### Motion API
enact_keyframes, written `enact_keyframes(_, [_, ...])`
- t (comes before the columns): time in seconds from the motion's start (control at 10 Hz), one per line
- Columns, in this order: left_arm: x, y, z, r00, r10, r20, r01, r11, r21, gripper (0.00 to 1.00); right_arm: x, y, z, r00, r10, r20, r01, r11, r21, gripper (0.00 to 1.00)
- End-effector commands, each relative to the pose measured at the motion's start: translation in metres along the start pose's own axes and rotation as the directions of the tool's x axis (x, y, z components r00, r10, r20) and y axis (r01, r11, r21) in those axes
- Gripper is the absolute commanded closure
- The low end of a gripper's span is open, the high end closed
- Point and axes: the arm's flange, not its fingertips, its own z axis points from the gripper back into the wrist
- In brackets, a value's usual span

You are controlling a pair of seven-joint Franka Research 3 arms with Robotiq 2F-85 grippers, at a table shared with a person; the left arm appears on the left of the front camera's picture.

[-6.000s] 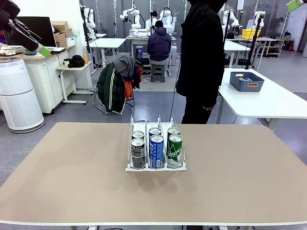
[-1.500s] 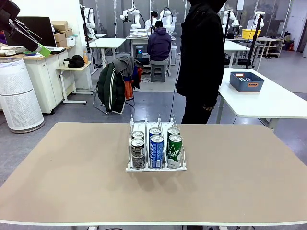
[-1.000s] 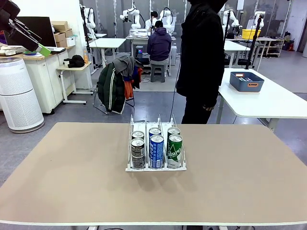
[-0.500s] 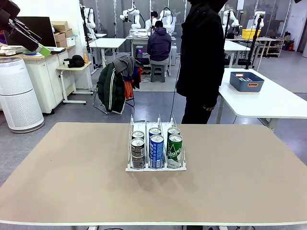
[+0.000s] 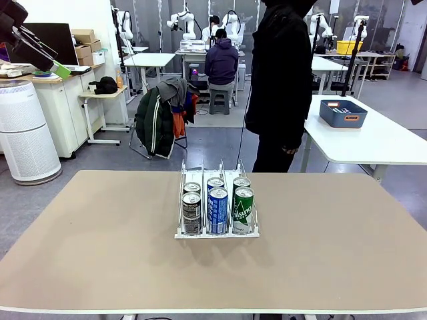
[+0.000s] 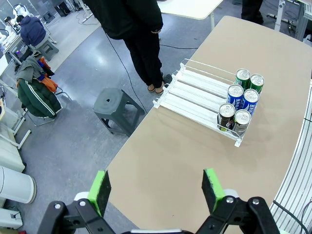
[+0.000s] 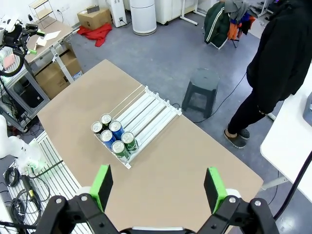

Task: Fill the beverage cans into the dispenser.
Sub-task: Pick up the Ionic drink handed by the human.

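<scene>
Standing upright at the front lip of the dispenser [image 5: 217, 175]: six beverage cans [image 5: 217, 208], two dark, two blue, two green, one colour per lane. Placed far below both grippers, in the middle of the table [image 5: 100, 253]. From the left gripper [image 6: 155, 181], ahead and to the right. From the right gripper [image 7: 158, 183], ahead and to the left. Well apart from each, so hard to call either arm nearer. Laid with the long lanes running from the robot's side toward the person [image 5: 280, 80]. Spread fully wide at both grippers, with nothing held. Probably needs a long descent for any reach.
</scene>
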Motion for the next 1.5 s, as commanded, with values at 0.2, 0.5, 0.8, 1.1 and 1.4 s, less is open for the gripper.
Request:
enact_keyframes(0.2, [-0.002, 0.000, 0.000, 1.000, 0.001, 0.014, -0.001, 1.000, -0.012, 0.00, 0.001, 0.001, -0.002, 1.000, -0.005, 0.007, 0.005, 1.000, 0.005, 0.00])
enact_keyframes(0.5, [0.000, 0.000, 0.000, 1.000, 0.000, 0.000, 0.000, 1.000, 0.000, 0.00, 0.001, 0.001, -0.002, 1.000, -0.005, 0.007, 0.005, 1.000, 0.005, 0.00])
enact_keyframes(0.8, [0.036, 0.002, 0.062, 0.983, 0.175, -0.057, -0.177, 0.984, -0.022, 0.00, 0.001, 0.001, -0.002, 1.000, -0.005, 0.007, 0.005, 1.000, 0.005, 0.00])
enact_keyframes(1.1, [0.074, -0.020, 0.096, 0.967, 0.241, -0.081, -0.241, 0.971, 0.005, 0.00, 0.001, 0.001, -0.002, 1.000, -0.005, 0.007, 0.005, 1.000, 0.005, 0.00])
enact_keyframes(1.4, [0.098, -0.029, 0.125, 0.981, 0.193, -0.033, -0.191, 0.980, 0.058, 0.00, 0.001, 0.001, -0.002, 1.000, -0.005, 0.007, 0.005, 1.000, 0.005, 0.00])
